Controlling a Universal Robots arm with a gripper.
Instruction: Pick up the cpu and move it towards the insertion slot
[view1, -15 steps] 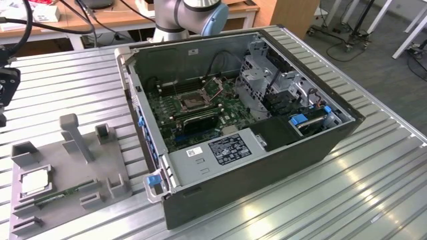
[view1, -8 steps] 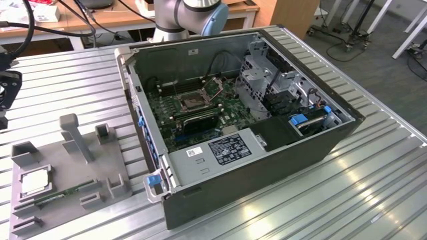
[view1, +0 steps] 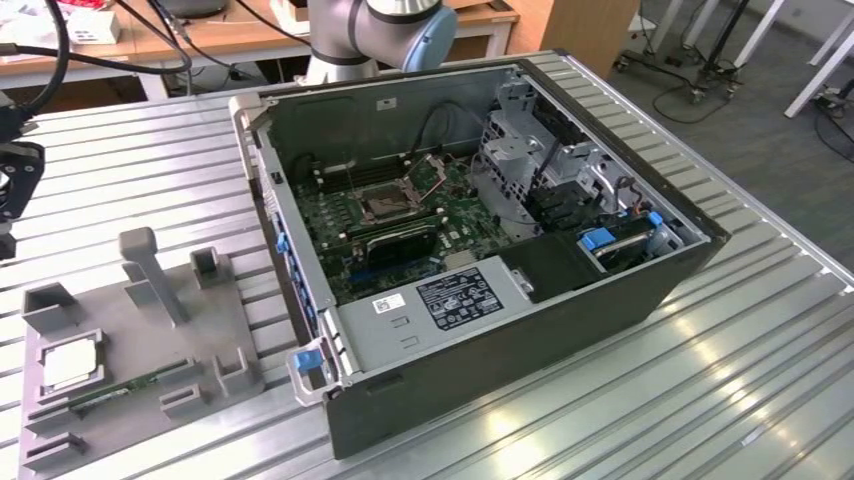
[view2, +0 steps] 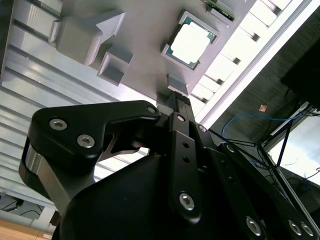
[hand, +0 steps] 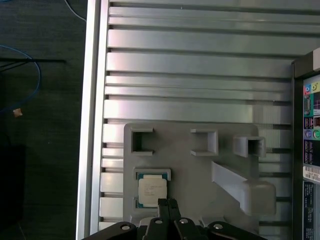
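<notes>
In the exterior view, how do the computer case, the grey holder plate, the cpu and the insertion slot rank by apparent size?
1. computer case
2. grey holder plate
3. cpu and insertion slot, which look about alike, so I do not rank them.

In the first wrist view my gripper is covering one corner of the cpu. The picture's edge is cutting off the case.

Open computer case lies on the ribbed metal table; grey power supply inside the case; blue clip at its near corner; grey fixture plate beside the case, toward the exterior view's left, carrying a green memory stick; wooden desk behind the case.
</notes>
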